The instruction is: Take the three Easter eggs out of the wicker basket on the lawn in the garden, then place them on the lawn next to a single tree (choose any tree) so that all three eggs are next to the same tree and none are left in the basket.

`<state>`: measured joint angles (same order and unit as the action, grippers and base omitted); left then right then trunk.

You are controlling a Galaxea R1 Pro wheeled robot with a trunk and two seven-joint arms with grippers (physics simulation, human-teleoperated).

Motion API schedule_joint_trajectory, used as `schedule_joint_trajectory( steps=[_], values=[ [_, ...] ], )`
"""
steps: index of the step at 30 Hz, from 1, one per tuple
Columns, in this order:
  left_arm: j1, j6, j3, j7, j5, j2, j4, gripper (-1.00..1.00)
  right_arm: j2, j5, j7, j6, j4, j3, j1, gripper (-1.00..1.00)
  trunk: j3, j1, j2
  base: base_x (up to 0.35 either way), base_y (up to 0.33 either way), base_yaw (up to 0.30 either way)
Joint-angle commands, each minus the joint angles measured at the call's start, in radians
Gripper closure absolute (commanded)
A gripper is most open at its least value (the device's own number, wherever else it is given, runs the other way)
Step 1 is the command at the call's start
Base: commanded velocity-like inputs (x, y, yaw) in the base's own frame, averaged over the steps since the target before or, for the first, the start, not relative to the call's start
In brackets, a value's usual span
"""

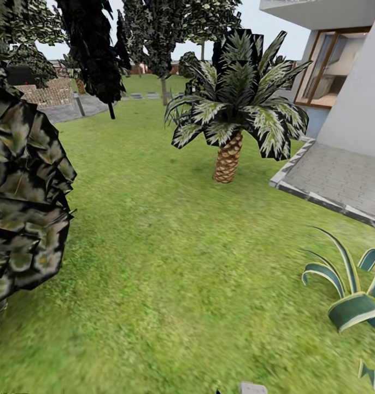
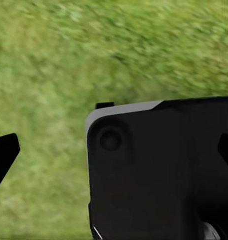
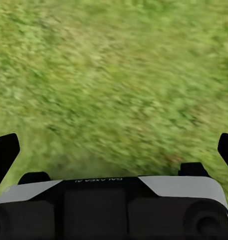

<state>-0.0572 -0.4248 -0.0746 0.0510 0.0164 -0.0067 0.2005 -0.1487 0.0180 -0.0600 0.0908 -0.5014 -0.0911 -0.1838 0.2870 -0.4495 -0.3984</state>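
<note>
The lawn (image 1: pixel 171 262) spreads wide ahead of me as short mottled green grass. A tree crown (image 1: pixel 23 191) of dark angular leaves hangs close at my left, its trunk hidden. Farther back stands another tree (image 1: pixel 164 90) with a thin pale trunk. The Easter eggs and the wicker basket are out of view. My left gripper (image 2: pixel 114 155) is open, one black fingertip (image 2: pixel 5 150) at each side of the left wrist view, above grass and a dark part of my own body. My right gripper (image 3: pixel 114 152) is open too, over bare grass, with nothing between its fingers.
A short palm (image 1: pixel 228 158) with a scaly brown trunk stands mid-lawn ahead. Grey paving (image 1: pixel 340 180) and the white house wall (image 1: pixel 357 104) lie to the right. A spiky striped plant (image 1: pixel 351 295) sits near right. A paved path (image 1: pixel 72 109) runs at the far left.
</note>
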Motion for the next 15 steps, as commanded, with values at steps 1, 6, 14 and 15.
schedule_joint_trajectory(
  steps=[1,6,14,15],
  values=[
    [-0.001,-0.003,-0.007,0.008,0.001,0.0,-0.001,-1.0,-0.001,0.002,-0.007,0.003,0.007,-0.007,0.0,-1.0,0.0,-0.001,-0.002,0.0,0.0,0.124],
    [0.0,-0.003,-0.007,0.014,-0.002,0.001,-0.001,-1.0,0.0,0.002,-0.007,0.003,0.041,-0.007,0.001,-1.0,-0.008,-0.001,-0.002,0.0,0.0,0.129],
    [0.0,-0.004,-0.008,0.016,0.0,0.001,-0.001,-1.0,0.004,0.001,-0.008,0.003,0.076,-0.007,0.001,-1.0,-0.02,-0.001,-0.002,0.0,0.0,0.166],
    [0.0,-0.004,-0.008,0.015,-0.001,0.001,-0.001,-1.0,0.005,0.001,-0.008,0.003,0.079,-0.007,0.001,-1.0,-0.021,-0.001,-0.002,0.0,0.0,0.185]
  ],
)
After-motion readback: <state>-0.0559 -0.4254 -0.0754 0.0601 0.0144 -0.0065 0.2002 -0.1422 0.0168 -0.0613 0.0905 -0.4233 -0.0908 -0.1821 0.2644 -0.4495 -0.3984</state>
